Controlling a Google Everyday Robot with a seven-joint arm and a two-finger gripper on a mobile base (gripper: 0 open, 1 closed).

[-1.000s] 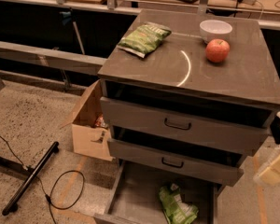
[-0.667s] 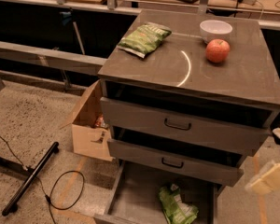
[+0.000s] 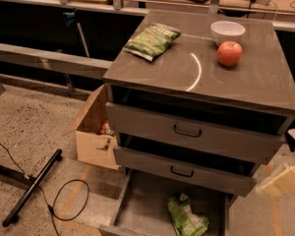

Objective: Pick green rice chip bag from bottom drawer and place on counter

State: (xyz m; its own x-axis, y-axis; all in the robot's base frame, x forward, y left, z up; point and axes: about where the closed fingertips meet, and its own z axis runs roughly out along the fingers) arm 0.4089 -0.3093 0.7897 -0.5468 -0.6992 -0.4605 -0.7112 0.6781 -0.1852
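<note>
The green rice chip bag [image 3: 187, 219] lies crumpled on the grey floor of the open bottom drawer [image 3: 142, 210], toward its right half. The counter [image 3: 236, 85] is the dark cabinet top with a pale arc. My gripper [image 3: 281, 182] shows as a pale tan shape at the right edge, beside the cabinet at the height of the middle drawer. It is up and to the right of the bag and holds nothing that I can see.
On the counter lie a darker olive-green chip bag [image 3: 152, 41], a white bowl [image 3: 227, 32] and a red apple [image 3: 229, 53]. The two upper drawers [image 3: 187, 131] are pulled slightly out. An open cardboard box [image 3: 94, 132] stands left of the cabinet. A black stand leg and cable [image 3: 34, 188] lie on the floor.
My gripper has sunk slightly lower at the right edge of the view. The bag, the drawers and the things on the counter have not moved.
</note>
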